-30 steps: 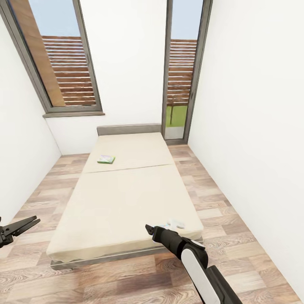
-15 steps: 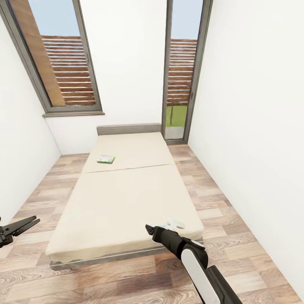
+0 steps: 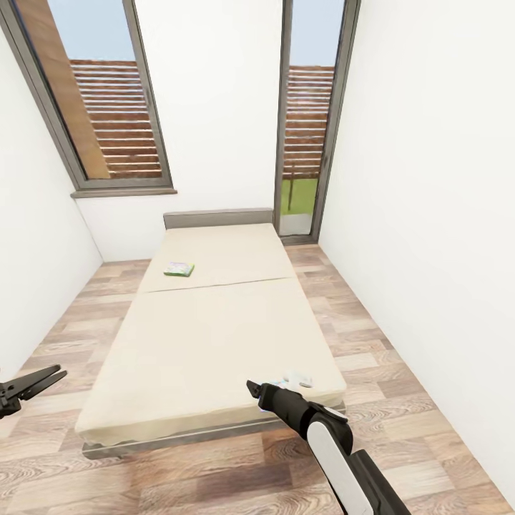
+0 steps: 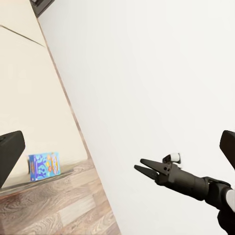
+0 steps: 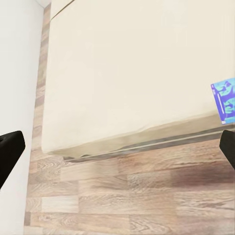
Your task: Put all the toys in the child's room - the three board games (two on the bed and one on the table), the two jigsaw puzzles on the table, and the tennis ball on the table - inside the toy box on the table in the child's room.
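Observation:
On the beige bed (image 3: 207,336), a green-edged board game (image 3: 179,269) lies near the headboard. A blue printed board game (image 3: 297,379) lies at the near right corner, partly hidden behind my right gripper (image 3: 252,388). That box also shows in the left wrist view (image 4: 44,164) and at the edge of the right wrist view (image 5: 225,100). My right gripper hovers open just in front of the bed's near right corner, its fingers (image 5: 10,154) wide apart. My left gripper (image 3: 36,380) hangs open and empty over the floor, left of the bed. The toy box and table are out of view.
The bed stands between white walls, with a strip of wood-plank floor (image 3: 400,400) on its right and another strip on its left. Tall dark-framed windows (image 3: 107,107) are behind the grey headboard (image 3: 218,218).
The whole picture has shifted slightly, so the camera has crept toward the bed. Both grippers hold the same pose and both board games lie where they were.

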Controlling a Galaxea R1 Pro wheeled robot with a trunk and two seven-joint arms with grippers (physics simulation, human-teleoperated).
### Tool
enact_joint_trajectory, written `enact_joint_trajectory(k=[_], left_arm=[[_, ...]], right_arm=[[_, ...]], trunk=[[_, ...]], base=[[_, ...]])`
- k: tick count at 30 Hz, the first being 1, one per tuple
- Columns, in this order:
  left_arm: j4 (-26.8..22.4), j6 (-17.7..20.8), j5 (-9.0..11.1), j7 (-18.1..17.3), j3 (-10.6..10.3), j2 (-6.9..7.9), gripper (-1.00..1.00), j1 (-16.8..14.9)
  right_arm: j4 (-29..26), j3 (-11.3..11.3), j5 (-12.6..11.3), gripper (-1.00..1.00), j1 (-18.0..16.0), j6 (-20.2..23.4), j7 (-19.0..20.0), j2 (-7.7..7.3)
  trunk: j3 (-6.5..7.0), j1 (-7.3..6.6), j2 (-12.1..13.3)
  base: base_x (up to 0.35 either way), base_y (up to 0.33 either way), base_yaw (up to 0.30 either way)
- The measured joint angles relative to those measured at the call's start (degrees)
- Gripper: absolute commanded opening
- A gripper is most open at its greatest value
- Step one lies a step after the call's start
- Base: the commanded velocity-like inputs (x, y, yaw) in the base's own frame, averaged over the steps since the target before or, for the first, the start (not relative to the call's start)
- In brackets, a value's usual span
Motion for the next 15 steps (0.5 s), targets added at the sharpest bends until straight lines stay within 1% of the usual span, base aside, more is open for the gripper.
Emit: enact_joint_trajectory(k=[4,10,15], left_arm=[[0.0,0.2,0.0,0.0,0.4,0.38,1.0,0.0],[0.0,0.4,0.0,0.0,2.9,0.82,1.0,0.0],[0.0,0.7,0.0,0.0,3.9,1.36,1.0,0.0]], right_arm=[[0.0,0.0,0.0,1.0,0.0,0.0,0.0,-0.01],[0.0,-0.2,-0.4,1.0,0.0,0.1,0.1,-0.11],[-0.2,-0.6,-0.7,1.0,0.0,0.2,0.4,-0.16]], trunk=[[-0.72,0.88,-1.6],[-1.8,2.2,-4.0],[-2.7,3.3,-6.0]], base=[[0.0,0.0,0.0],[0.0,0.0,0.0],[0.0,0.0,0.0]])
